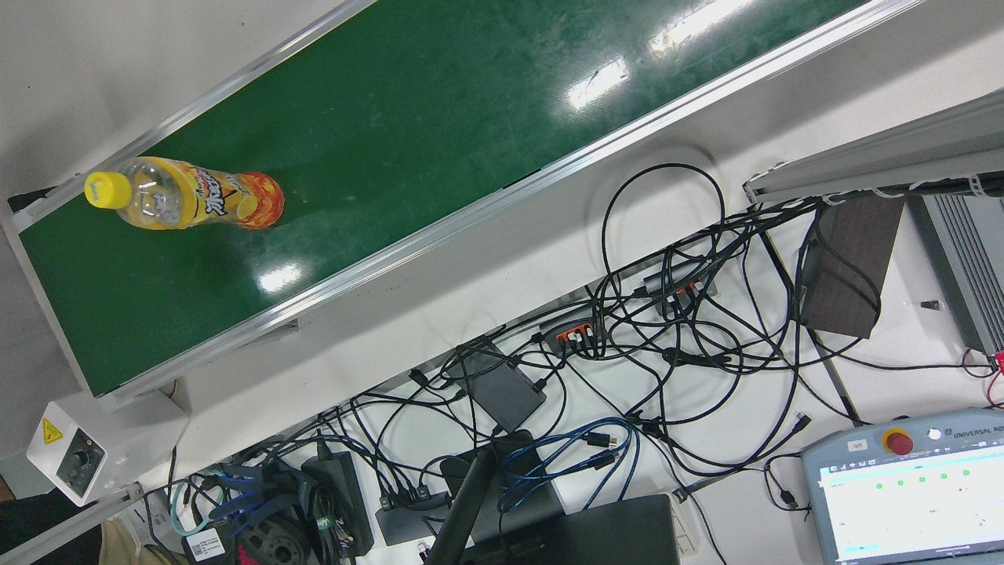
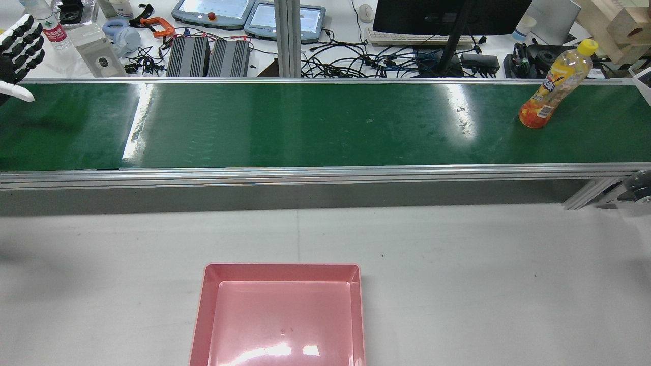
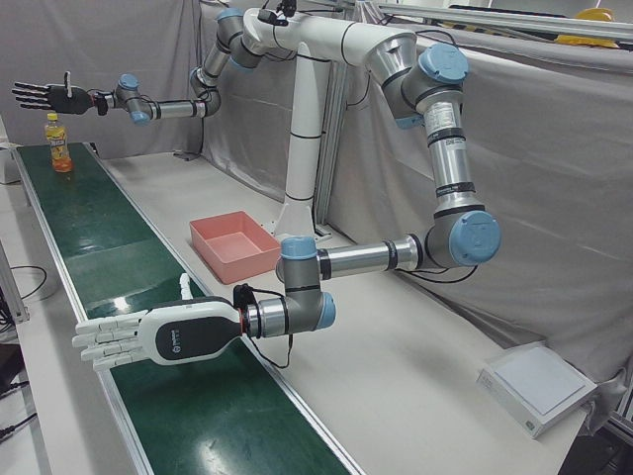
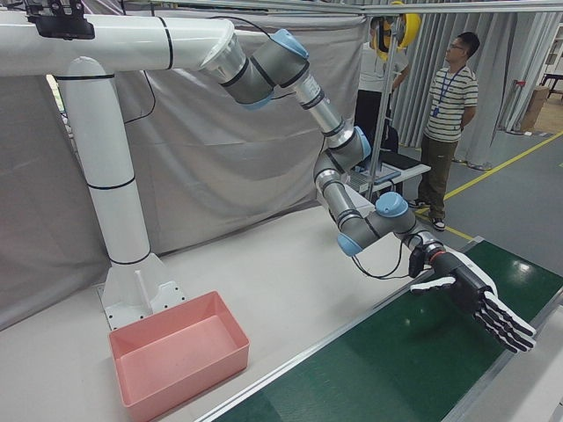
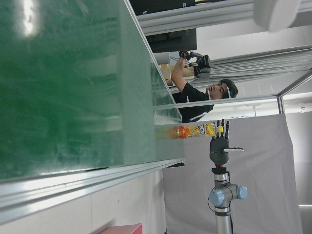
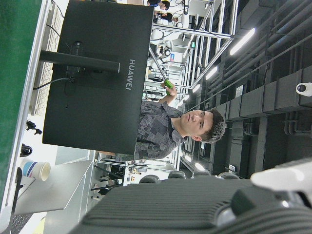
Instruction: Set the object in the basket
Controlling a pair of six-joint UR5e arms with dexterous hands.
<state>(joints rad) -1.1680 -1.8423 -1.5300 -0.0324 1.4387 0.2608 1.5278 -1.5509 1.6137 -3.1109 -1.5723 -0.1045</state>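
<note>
Front view: the bottle (image 1: 188, 200) is standing on the green conveyor belt (image 1: 439, 118) near its left end, no hand close to it.

Rear view: bottle is upright at the far right of the belt, and the pink basket (image 2: 282, 265) sits empty on the near table. The left hand (image 2: 18, 56) is off at the left end, fingers spread, holding nothing.

Left-front view: left hand hovers flat over the near belt, wide apart from the bottle. The right hand (image 3: 45, 96) is raised beyond the bottle, fingers splayed and empty.

Right-front view: left hand stretched out flat above the belt, the basket to its left.

Left hand view: bottle far down the belt, just in front of the right hand.

Right hand view: only a monitor (image 6: 97, 73) and a person (image 6: 180, 129).
</note>
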